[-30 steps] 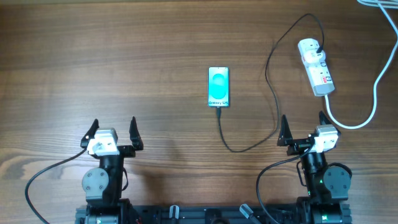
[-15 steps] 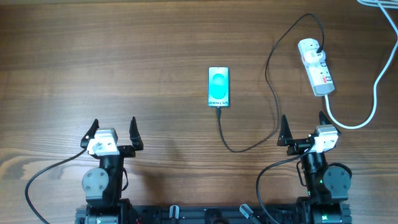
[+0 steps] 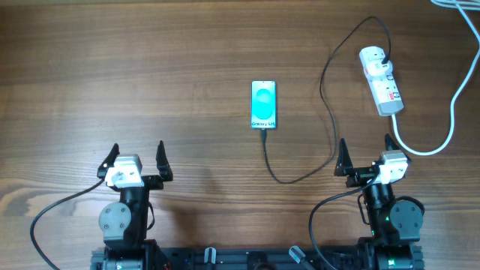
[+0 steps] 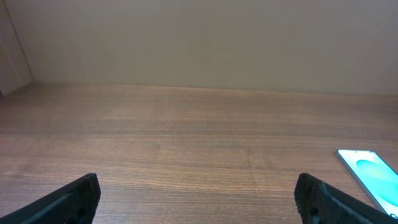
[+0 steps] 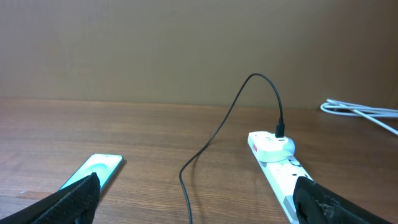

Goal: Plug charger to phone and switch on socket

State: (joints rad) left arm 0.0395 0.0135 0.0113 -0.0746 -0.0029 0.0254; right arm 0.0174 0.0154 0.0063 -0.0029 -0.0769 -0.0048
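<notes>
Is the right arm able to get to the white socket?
Probably yes. The socket lies just ahead of the open right gripper, nothing between them; the charger cable runs off to its side.

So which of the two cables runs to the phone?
The thin black charger: it loops from the socket down to the phone, ending at its near edge. The thicker white cord curls from the socket toward the far right.

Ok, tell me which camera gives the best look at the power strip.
Overhead. It shows the whole power strip from above, with its red switch marks and white plug. The right wrist view catches it low and foreshortened, near end cut off. The left wrist view misses it entirely.
</notes>
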